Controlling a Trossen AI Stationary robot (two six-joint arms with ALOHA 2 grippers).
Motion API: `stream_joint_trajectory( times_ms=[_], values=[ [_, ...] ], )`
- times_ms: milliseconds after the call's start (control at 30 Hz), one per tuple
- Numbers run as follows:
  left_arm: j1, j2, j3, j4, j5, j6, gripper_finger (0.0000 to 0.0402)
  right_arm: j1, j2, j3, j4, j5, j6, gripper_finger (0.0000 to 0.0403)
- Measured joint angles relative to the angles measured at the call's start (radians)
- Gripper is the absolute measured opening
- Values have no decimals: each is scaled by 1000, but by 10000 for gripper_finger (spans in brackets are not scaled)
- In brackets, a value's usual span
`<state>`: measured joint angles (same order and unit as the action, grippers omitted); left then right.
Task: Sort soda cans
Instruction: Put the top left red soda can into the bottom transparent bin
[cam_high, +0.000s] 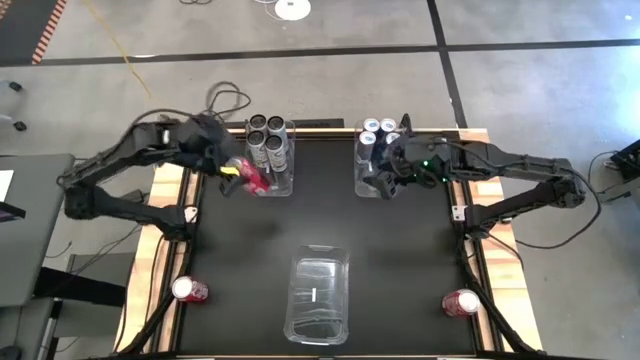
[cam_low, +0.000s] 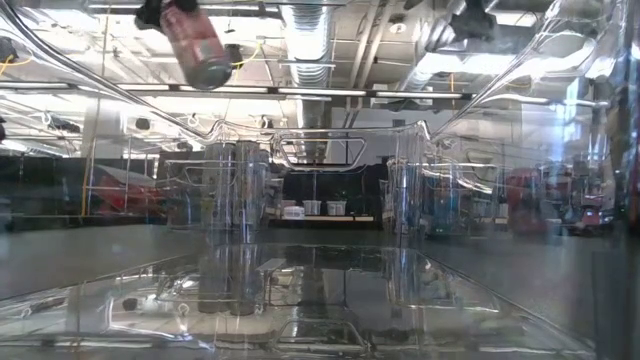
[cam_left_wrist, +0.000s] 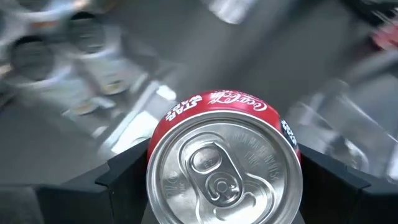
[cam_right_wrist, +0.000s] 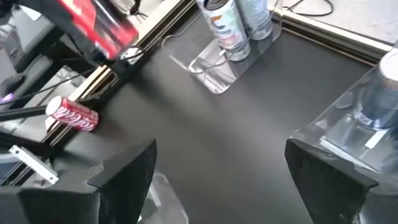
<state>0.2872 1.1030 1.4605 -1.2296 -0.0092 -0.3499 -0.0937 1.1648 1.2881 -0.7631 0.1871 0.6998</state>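
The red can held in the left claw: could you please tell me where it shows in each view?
High view: red can in the left claw, beside the bin of dark cans.
Low view: upper left, tilted in the air.
Left wrist view: centre, top toward the camera.
Right wrist view: upper left.
Shared landmark: the bin of dark cans.

Black surface (cam_high: 400, 250) carries three clear bins (cam_high: 319, 298), two at the rear, one front-centre; two red cans (cam_high: 189, 290) stand on it near its front corners.
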Motion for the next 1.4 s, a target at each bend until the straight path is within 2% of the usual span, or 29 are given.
stream_joint_trajectory(
  times_ms=[100,367,533,667,900,1267,1400],
  values=[
    [-112,53,0,72,5,-27,309,4,-1,1,-1,0,-15,372],
    [-372,204,0,413,9,-65,309,6,-18,1,-107,-20,-54,372],
    [-470,301,27,404,4,-55,309,34,-42,1,-232,-25,-61,372],
    [-541,379,67,414,-22,0,309,56,-59,1,-255,-27,-82,372],
    [-602,537,114,405,-22,100,310,93,-66,1,-256,-28,-97,372],
    [-600,691,148,363,-106,100,310,310,-46,1,-343,-30,53,372],
    [-600,725,148,322,-136,95,311,378,-46,1,-358,2,130,372]
  ],
)
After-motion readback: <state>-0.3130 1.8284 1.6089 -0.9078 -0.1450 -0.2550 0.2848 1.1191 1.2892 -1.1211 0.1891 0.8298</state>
